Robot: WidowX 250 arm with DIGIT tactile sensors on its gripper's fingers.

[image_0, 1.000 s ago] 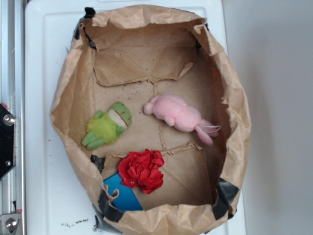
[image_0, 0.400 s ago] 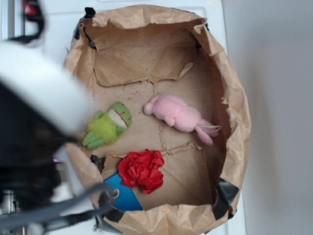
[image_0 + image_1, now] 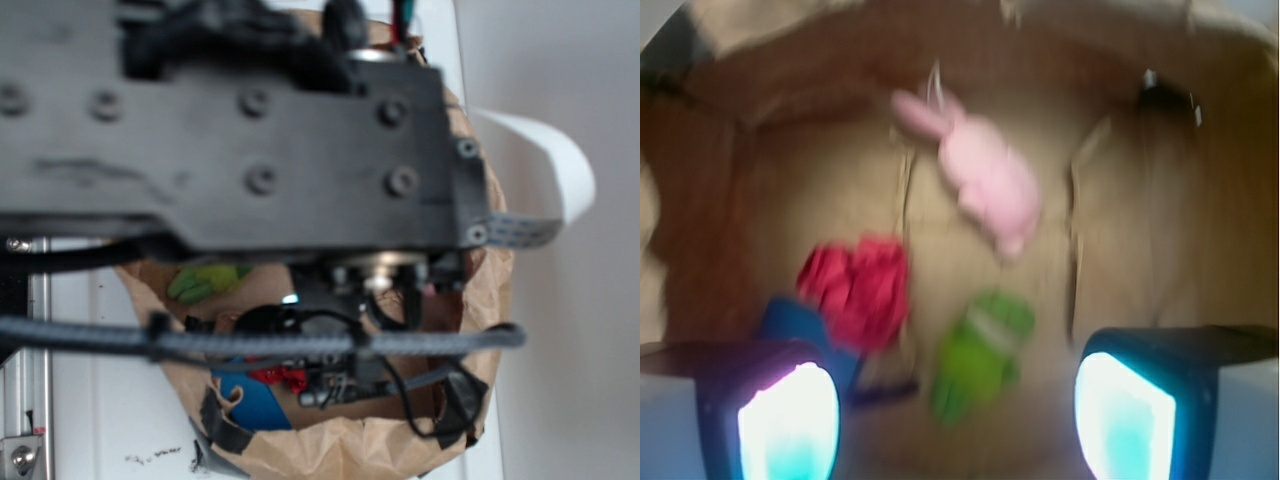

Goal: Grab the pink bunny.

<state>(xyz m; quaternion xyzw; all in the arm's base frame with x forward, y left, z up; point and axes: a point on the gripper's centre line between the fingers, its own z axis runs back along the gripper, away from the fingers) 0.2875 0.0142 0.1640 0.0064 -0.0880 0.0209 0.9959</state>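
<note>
Carrier: a shallow brown paper bag (image 3: pixel 970 30), cut down to a tray, dark tape at its rim, resting on a white surface (image 3: pixel 100 400). Contents on the bag floor, wrist view: pink bunny (image 3: pixel 985 180) at centre, lying apart from the rest; red fabric flower (image 3: pixel 858 290) partly over a blue item (image 3: pixel 795 322); green frog (image 3: pixel 980 352) just beside the flower.
</note>
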